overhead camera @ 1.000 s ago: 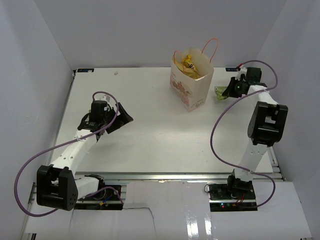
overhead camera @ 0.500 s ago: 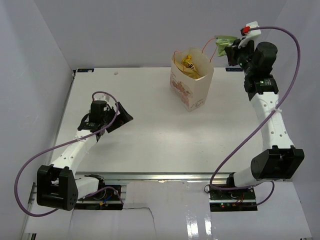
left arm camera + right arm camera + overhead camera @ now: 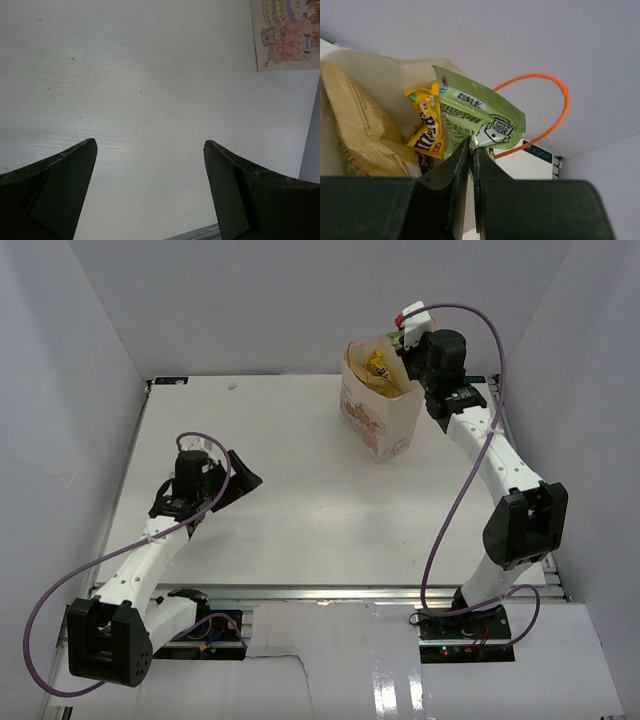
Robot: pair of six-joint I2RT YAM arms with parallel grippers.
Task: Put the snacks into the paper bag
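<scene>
Right gripper [image 3: 472, 148] clamped on light-green packet [image 3: 481, 120], at paper bag [image 3: 381, 426] mouth.
Left gripper [image 3: 149, 145] jaws apart above table [image 3: 150, 75]; yellow packet [image 3: 426, 129] and tan pouch [image 3: 360, 125] inside bag.

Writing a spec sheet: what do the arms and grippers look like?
The left arm and right arm have white links, black joint housings and looping purple cables. The left gripper and right gripper have dark wedge-shaped fingers.
</scene>
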